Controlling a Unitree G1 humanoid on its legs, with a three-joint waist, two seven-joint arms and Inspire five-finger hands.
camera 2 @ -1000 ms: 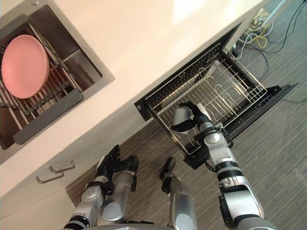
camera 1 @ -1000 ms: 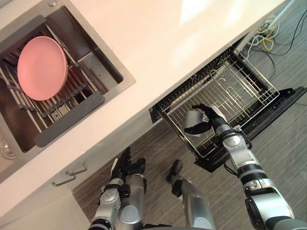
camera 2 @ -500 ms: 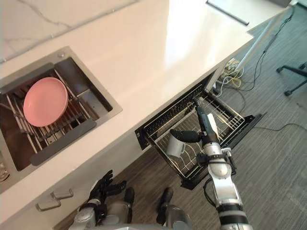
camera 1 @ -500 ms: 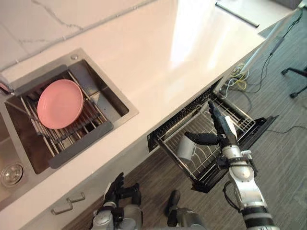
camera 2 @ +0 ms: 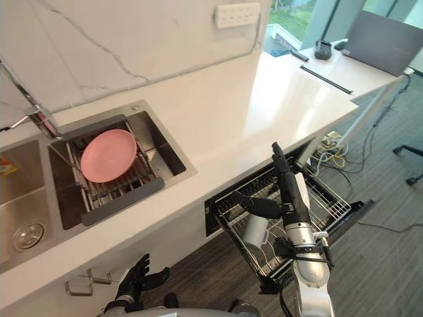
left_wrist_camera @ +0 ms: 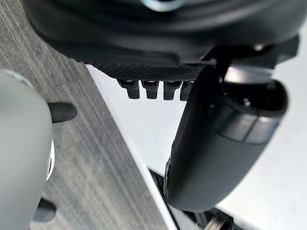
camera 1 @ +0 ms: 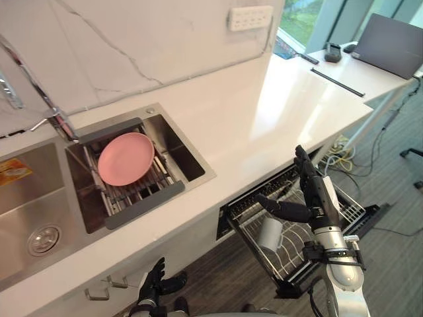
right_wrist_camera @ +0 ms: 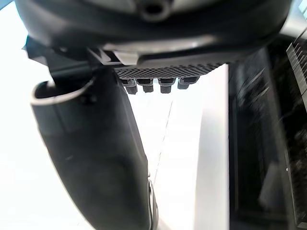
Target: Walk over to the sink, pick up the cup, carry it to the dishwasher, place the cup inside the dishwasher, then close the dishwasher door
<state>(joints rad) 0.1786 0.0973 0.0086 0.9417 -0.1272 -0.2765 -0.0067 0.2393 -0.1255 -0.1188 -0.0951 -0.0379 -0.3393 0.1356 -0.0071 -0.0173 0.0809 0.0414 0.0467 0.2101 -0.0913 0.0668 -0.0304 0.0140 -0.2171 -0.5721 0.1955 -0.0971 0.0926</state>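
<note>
One cup [camera 1: 269,232] down: it sits in the dishwasher rack [camera 1: 344,210], lower right of frame, out of my grip. R hand [camera 1: 316,201] hovers just above it, fingers straight, thumb out, holding nothing; a sec ago it was wrapped round the cup. Cam has swung up too. L hand [camera 1: 155,285] idle, relaxed-open, bottom left. Door [camera 1: 374,215] is down; fetching the pink plate looks next.

We look down on a kitchen: a steel sink [camera 1: 176,141] with tap [camera 1: 63,124], pink plate [camera 1: 125,158] draining, white counter [camera 1: 277,112], marble wall [camera 1: 132,39], open dishwasher [camera 1: 347,210] below.
</note>
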